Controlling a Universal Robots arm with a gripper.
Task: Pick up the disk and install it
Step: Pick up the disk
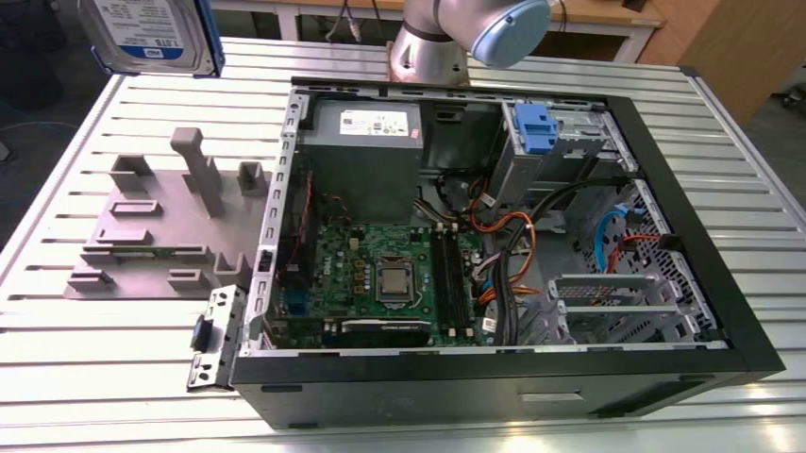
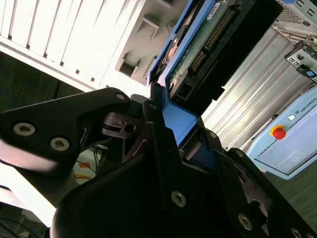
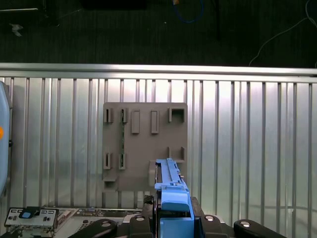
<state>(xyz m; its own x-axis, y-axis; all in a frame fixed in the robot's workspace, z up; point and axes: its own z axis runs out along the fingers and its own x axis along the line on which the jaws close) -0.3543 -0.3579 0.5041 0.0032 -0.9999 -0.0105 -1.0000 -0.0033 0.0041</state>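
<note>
The disk (image 1: 151, 33) is raised clear of the slatted tabletop (image 1: 75, 359), at the exterior view's top left, with its white-and-blue label showing. In the second wrist view the pincer (image 2: 181, 126) is pinching it by the blue carrier at one end, circuit-board side exposed. Below it in the first wrist view lies a grey holder block (image 3: 143, 144), which rests on the tabletop just beside the open computer case (image 1: 504, 236)

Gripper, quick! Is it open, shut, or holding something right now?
Gripper: closed, holding the disk by the edge of its blue carrier.
</note>
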